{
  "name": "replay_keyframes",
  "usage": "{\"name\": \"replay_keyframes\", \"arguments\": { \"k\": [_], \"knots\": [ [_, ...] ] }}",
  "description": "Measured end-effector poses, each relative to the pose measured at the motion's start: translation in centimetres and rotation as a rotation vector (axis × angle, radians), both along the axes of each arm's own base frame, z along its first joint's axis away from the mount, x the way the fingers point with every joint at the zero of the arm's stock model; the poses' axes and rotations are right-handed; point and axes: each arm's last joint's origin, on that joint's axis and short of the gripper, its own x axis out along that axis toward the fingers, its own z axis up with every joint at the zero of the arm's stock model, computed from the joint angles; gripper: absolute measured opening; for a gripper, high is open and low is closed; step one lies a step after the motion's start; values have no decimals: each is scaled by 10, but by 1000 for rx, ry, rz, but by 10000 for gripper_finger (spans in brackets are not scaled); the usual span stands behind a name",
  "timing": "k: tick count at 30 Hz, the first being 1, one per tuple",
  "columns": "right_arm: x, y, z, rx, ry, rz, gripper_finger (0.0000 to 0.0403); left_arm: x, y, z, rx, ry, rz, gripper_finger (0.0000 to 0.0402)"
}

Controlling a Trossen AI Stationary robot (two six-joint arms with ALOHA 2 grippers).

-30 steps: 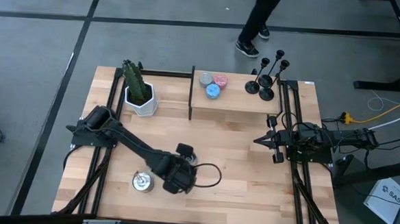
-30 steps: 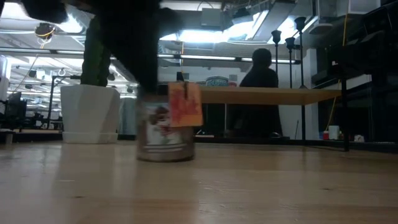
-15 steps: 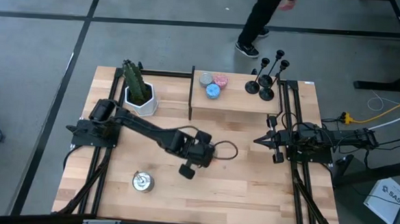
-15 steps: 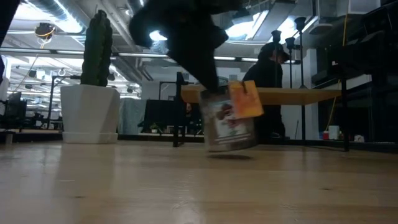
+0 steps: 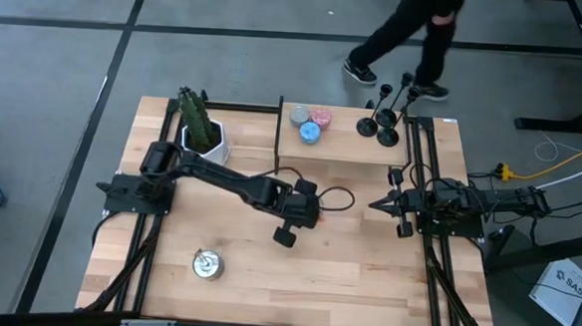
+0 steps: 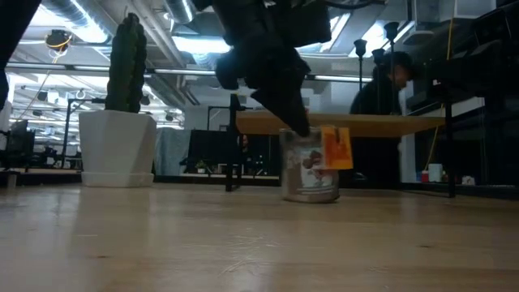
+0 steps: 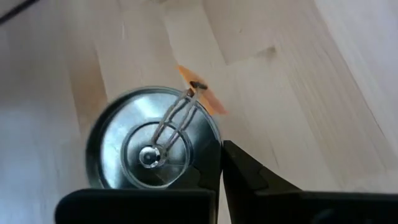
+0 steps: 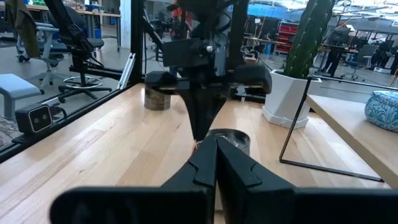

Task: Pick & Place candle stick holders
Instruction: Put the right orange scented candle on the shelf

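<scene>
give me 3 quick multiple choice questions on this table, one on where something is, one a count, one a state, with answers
1. Where are the candle stick holders?
A. beside the potted cactus
B. on the raised wooden shelf, at its right end
C. at the table's near edge

2. How many small round candles lie on that shelf?
A. one
B. three
C. five

3. What is the left gripper doing?
A. open over the cactus
B. shut on a candle stick holder
C. shut on a silver tin at mid-table

Answers:
1 B: the candle stick holders stand on the shelf, at its right end.
2 B: the candles are one grey, one pink and one blue.
3 C: the left gripper pinches the top of the silver tin; the right gripper waits shut at the right edge.
</scene>
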Motion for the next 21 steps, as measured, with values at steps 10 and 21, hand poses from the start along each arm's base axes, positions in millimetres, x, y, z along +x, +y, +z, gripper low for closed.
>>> {"name": "replay_keyframes", "arguments": {
  "k": [10,21],
  "knots": [
    [0,0,0,0,0,0,11,7,-2,-6,63,-46,-62,15],
    [0,0,0,0,0,0,11,8,-4,-1,202,-60,-16,5]
  ]
}}
